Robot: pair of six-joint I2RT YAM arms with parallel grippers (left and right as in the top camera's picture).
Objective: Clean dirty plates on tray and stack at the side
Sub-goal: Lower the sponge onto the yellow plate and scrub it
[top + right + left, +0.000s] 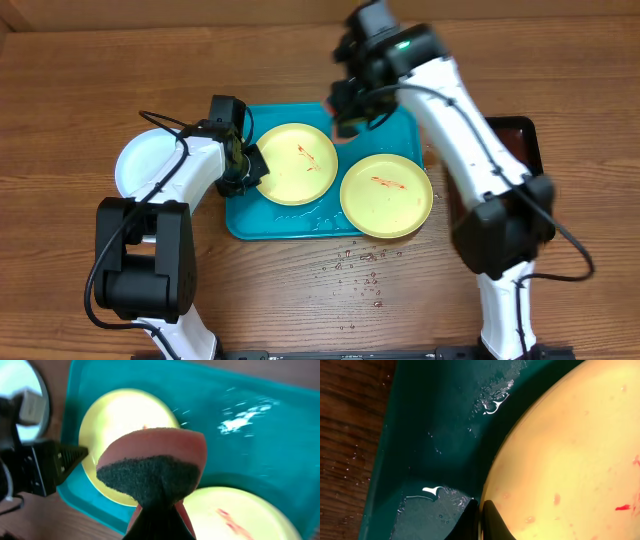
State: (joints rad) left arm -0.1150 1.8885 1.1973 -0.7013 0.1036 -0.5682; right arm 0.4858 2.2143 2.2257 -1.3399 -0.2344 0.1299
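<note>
Cropped left fingers [496,524] tight on yellow plate [570,460] rim; half-hidden right fingers [152,522] tight around sponge [150,462]

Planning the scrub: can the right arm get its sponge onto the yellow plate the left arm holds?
Likely yes: the sponge hangs close by that plate, its face uncovered; the left gripper pinches only the rim.

no readable text in any of the three views, no labels, brands or numbers legible on the plates [297,163], the tray [248,222] or the bench [70,90]
</note>
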